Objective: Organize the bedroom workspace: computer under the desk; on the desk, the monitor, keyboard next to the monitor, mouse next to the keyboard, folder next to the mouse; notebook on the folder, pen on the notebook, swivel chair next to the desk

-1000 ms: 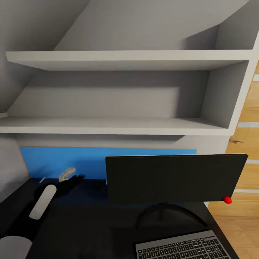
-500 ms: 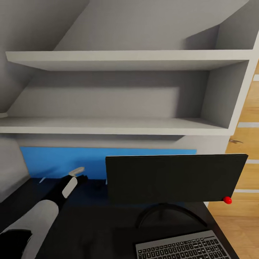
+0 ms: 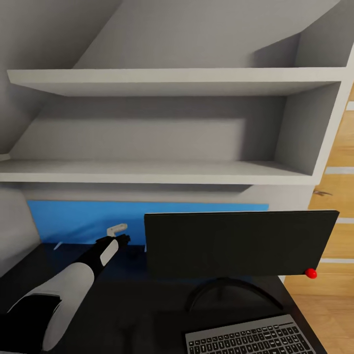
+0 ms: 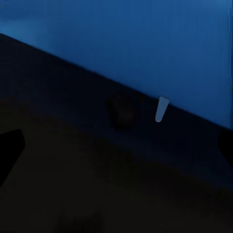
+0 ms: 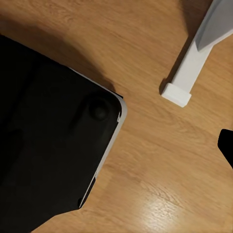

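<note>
The monitor (image 3: 236, 244) stands on the black desk (image 3: 147, 305) in front of its blue back panel (image 3: 73, 221). The keyboard (image 3: 250, 339) lies in front of the monitor's stand. My left gripper (image 3: 117, 238) reaches over the desk's back, just left of the monitor's edge and close to the panel. In the left wrist view its dark fingertips (image 4: 9, 150) sit far apart, open, with nothing between them. A dim dark rounded lump (image 4: 121, 110), perhaps the mouse, lies near the panel's foot. In the right wrist view one fingertip (image 5: 226, 145) shows at the frame's edge over the floor.
White wall shelves (image 3: 162, 172) hang above the desk. A small white bracket (image 4: 161, 109) sits where the panel meets the desk top. Wood floor (image 5: 160, 160), a white leg (image 5: 187, 77) and a black rounded corner with a pale edge (image 5: 58, 145) lie below my right gripper.
My left arm has stretched forward and to the right, bringing the gripper from the desk's left back area close to the monitor's left edge. The monitor and keyboard have not moved.
</note>
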### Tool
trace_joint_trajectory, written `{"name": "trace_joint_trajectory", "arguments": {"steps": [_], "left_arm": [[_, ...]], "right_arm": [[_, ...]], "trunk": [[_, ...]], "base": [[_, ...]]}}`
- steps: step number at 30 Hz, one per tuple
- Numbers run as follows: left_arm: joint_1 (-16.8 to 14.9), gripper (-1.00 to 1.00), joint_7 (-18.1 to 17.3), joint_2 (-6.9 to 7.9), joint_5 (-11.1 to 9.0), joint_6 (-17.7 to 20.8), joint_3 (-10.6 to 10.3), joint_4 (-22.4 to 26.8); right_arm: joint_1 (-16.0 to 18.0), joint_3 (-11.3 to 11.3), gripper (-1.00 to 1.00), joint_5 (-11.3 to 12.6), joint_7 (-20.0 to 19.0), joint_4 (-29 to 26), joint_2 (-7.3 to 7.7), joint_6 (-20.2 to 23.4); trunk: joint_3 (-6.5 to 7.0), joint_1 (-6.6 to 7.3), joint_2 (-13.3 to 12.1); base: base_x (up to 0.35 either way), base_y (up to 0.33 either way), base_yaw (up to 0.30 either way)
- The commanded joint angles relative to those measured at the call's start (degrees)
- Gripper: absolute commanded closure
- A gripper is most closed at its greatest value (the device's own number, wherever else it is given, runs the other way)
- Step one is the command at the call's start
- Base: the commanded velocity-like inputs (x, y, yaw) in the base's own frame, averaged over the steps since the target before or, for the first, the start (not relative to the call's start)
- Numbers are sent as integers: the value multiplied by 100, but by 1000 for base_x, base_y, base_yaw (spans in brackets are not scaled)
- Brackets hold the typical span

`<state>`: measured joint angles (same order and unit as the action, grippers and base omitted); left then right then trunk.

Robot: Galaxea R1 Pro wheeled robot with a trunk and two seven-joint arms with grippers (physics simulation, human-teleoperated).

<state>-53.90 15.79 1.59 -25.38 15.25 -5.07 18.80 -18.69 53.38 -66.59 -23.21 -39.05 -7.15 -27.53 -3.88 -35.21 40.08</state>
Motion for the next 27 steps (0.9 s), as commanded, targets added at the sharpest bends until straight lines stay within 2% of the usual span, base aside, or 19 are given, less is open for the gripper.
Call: {"name": "trace_joint_trajectory", "arguments": {"steps": [1,5,10,11,18,27], "left_arm": [[-3,-100,40,6,-52,28,-48,12],[-39,-100,34,21,-40,32,-49,1],[-258,-100,35,67,-15,69,-51,-43],[-383,-100,35,98,73,89,-52,-69],[-476,-100,2,115,395,146,-60,-86],[-451,-100,-116,42,499,165,-58,-31]], "right_arm": [[5,35,-100,-38,-32,-16,-8,-32],[5,33,-100,-40,-33,-15,-6,-38],[5,32,-100,-34,-38,-42,-19,-59],[5,32,-100,-28,-39,-63,-34,-68],[5,30,-100,-22,-30,-77,-31,-71],[6,24,-100,-28,-34,-61,-16,-75]], "trunk": [[-15,-2,9],[-42,-2,9],[-84,-2,9],[-93,-2,9],[-155,-2,9],[-236,-2,9]], "base": [[0,0,0],[0,0,0],[0,0,0],[0,0,0],[0,0,0],[0,0,0]]}}
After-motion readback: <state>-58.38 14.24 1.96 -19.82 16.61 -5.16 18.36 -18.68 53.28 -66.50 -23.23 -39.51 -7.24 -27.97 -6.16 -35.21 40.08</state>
